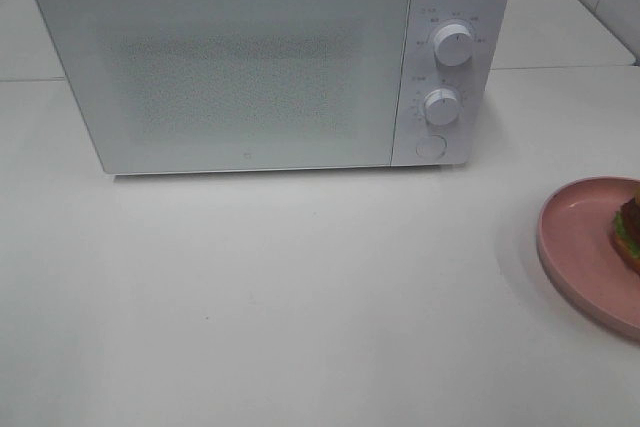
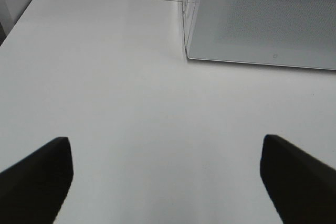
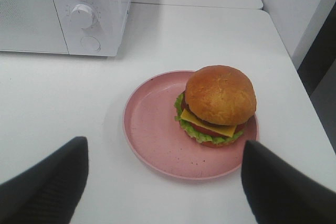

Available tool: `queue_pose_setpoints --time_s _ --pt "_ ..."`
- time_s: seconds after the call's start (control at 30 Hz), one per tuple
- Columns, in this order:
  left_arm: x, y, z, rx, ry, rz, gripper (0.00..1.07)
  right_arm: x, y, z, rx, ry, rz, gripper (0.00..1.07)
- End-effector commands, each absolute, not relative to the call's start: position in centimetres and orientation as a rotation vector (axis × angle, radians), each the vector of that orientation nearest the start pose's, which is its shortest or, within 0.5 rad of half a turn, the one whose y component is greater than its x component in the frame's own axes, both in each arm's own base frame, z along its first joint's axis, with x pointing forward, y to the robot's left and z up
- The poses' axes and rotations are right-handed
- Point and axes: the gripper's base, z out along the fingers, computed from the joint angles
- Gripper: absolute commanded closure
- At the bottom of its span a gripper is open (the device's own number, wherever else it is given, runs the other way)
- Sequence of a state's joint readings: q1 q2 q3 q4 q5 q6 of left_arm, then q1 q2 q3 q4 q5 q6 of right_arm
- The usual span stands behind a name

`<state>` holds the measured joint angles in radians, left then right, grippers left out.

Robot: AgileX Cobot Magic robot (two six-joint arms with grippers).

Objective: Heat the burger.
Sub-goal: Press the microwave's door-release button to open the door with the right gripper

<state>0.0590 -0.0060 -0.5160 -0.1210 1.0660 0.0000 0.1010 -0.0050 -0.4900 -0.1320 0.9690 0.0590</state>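
Exterior high view is up. What's on the bench from where you stand? /Ana

One white table (image 1: 300, 297). One microwave (image 1: 250, 67) at the back, door shut. One pink plate (image 3: 152, 124) out on the right side, well apart from the microwave. One burger (image 3: 219, 98) on it, sitting toward one side of the plate, not centred. Two dials on the microwave, upper knob (image 1: 453, 45) and lower knob (image 1: 441, 105), with one round button (image 1: 430, 147) under them. /Raj

Arms? /Ana

Two. The left gripper (image 2: 165, 145) is spread wide over bare table near the microwave's front corner, with nothing between the fingers. The right gripper (image 3: 164, 150) is also spread wide and empty, plate and burger right in front of it. /Raj

How will the burger handle? /Ana

My read: light, soft, loosely stacked. The glossy bun may slip, and a squeeze would shear the layers or push out lettuce and cheese. I'd leave it alone and pinch the plate rim on the bare side, away from the bun. The plate looks stiff and smooth, so keep it level or the burger slides. /Raj
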Motion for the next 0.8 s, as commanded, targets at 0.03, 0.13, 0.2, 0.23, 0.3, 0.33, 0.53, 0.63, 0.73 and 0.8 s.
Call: queue_pose_setpoints --time_s 0.03,0.13,0.2,0.23,0.3,0.33,0.53,0.63,0.73,0.8 --pt "-1.0 -1.1 28.1 -0.052 2.008 -0.11 0.18 -0.4 -1.0 28.6 -0.039 1.908 -0.058 0.31" --pt "-1.0 -1.1 28.1 -0.052 2.008 -0.11 0.18 -0.1 -1.0 29.2 -0.042 1.913 -0.058 0.31" --pt "-1.0 -1.1 28.1 -0.052 2.008 -0.11 0.18 0.2 -1.0 29.4 -0.044 1.922 -0.059 0.31" --pt "-1.0 -1.1 28.1 -0.052 2.008 -0.11 0.18 0.9 -0.9 29.8 -0.048 1.934 -0.059 0.31" --pt "-1.0 -1.1 28.1 -0.052 2.008 -0.11 0.18 1.7 -0.8 30.1 -0.055 1.94 -0.061 0.31" --pt "-1.0 -1.1 28.1 -0.052 2.008 -0.11 0.18 1.7 -0.8 30.1 -0.055 1.94 -0.061 0.31" --pt "-1.0 -1.1 28.1 -0.052 2.008 -0.11 0.18 4.5 -0.4 30.7 -0.076 1.947 -0.059 0.31" --pt "-1.0 -1.1 28.1 -0.052 2.008 -0.11 0.18 5.8 -0.2 31.0 -0.085 1.929 -0.055 0.31" --pt "-1.0 -1.1 28.1 -0.052 2.008 -0.11 0.18 7.4 0.0 31.3 -0.096 1.915 -0.05 0.31" --pt "-1.0 -1.1 28.1 -0.052 2.008 -0.11 0.18 7.8 0.1 31.3 -0.098 1.911 -0.047 0.31"
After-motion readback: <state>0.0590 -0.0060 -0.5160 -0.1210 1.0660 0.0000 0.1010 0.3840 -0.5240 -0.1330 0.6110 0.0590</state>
